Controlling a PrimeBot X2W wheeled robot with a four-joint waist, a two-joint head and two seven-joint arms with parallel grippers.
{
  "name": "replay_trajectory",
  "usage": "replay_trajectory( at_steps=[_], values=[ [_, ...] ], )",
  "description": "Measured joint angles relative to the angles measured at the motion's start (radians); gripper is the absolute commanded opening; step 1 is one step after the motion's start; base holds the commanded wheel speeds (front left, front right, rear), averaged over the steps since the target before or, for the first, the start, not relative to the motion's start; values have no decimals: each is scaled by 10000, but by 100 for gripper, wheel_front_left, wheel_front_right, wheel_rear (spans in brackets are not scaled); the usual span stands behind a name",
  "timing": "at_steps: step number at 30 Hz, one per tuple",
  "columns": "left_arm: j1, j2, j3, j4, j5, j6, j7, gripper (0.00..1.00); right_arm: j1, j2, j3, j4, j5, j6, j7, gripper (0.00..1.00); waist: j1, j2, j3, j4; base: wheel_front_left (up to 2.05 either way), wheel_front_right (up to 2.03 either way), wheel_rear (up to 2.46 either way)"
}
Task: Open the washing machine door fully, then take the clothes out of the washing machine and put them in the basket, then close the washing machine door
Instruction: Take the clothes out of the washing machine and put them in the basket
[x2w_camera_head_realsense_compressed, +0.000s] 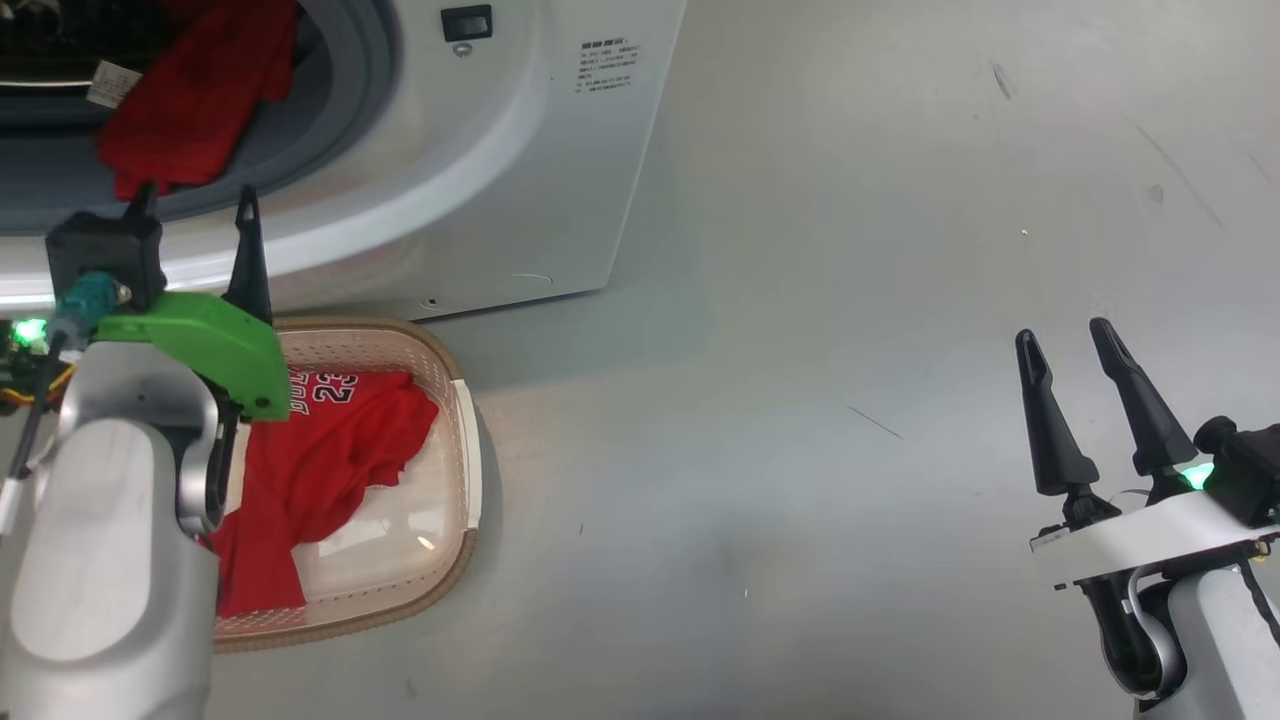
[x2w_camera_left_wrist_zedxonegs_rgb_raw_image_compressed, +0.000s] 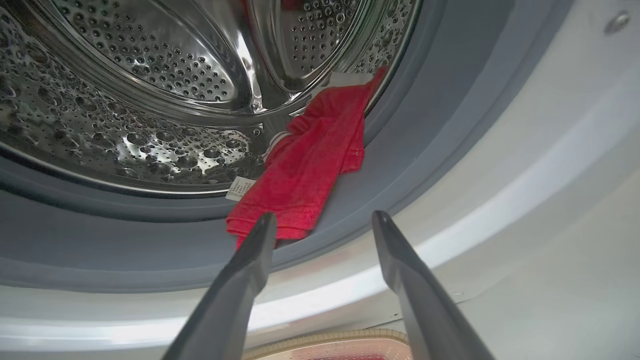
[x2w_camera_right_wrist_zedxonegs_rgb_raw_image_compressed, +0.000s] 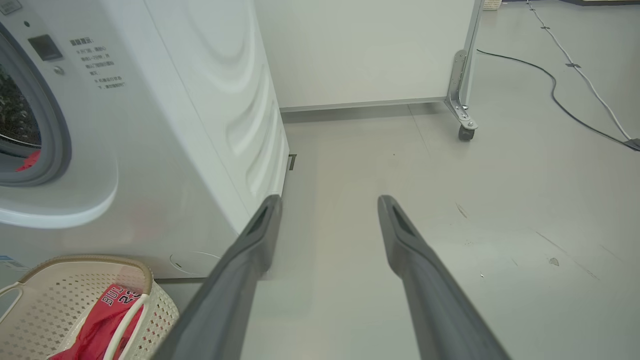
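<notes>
Prob a robotics test lab around me, not a home, bare grey floor (x2w_camera_right_wrist_zedxonegs_rgb_raw_image_compressed: 450, 225), white partition panel (x2w_camera_right_wrist_zedxonegs_rgb_raw_image_compressed: 365, 50) on a caster (x2w_camera_right_wrist_zedxonegs_rgb_raw_image_compressed: 466, 132), cables (x2w_camera_right_wrist_zedxonegs_rgb_raw_image_compressed: 555, 95) across floor, washing machine (x2w_camera_right_wrist_zedxonegs_rgb_raw_image_compressed: 150, 150) standing free w/ open space beside it

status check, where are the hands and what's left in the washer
Left hand open, aimed at red fabric garment hanging over the drum's grey rubber seal. Right hand open over grey floor. Red 23 jersey in cream perforated basket. No obstruction seen.
</notes>
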Motion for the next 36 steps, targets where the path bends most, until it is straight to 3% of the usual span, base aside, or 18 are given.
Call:
replay_trajectory(
  at_steps=[20,36],
  values=[
    [-2688,502,451,1697,-86,153,1739,100,-741,-180,460,-176,182,0,0,100,0,0,1220,-635,0,0,0],
    [-3912,495,780,2890,-318,412,2113,100,-1103,-368,650,-255,249,2,0,100,0,0,1669,-854,0,0,0]
  ],
)
